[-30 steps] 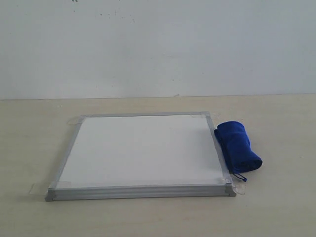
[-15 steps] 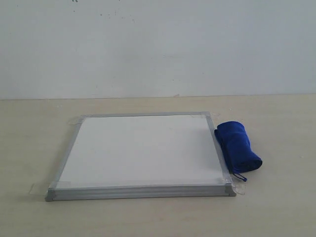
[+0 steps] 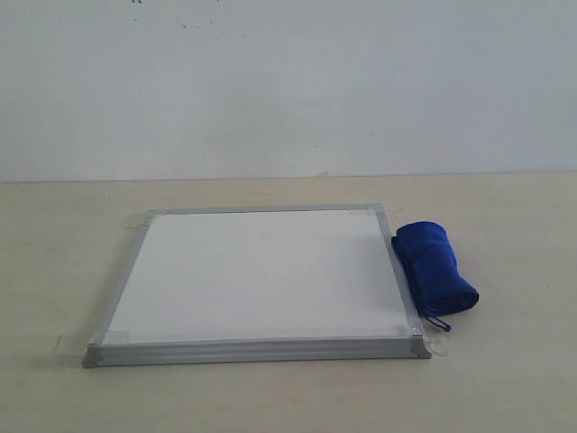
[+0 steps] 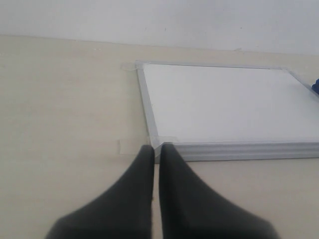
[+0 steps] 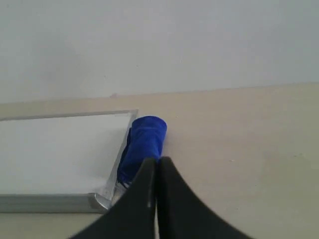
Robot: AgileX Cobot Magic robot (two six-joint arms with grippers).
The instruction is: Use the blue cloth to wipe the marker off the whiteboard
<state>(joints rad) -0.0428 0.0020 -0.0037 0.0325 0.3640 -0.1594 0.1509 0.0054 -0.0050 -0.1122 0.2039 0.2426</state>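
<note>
The whiteboard [image 3: 261, 275] lies flat on the table, its white face framed in silver-grey metal; no red marker line shows on it in any view. The blue cloth [image 3: 434, 267], rolled like a sausage, rests against the board's right edge. Neither gripper appears in the exterior view. In the left wrist view my left gripper [image 4: 156, 148] is shut and empty, just short of a near corner of the whiteboard [image 4: 219, 102]. In the right wrist view my right gripper [image 5: 156, 161] is shut and empty, its tips in front of the blue cloth [image 5: 142, 142] beside the whiteboard [image 5: 60, 149].
The pale wooden table [image 3: 505, 379] stretches around the board on all sides. A plain white wall [image 3: 288, 81] rises behind the table's far edge. Clear tape tabs [image 3: 135, 219] stick out at the board's corners.
</note>
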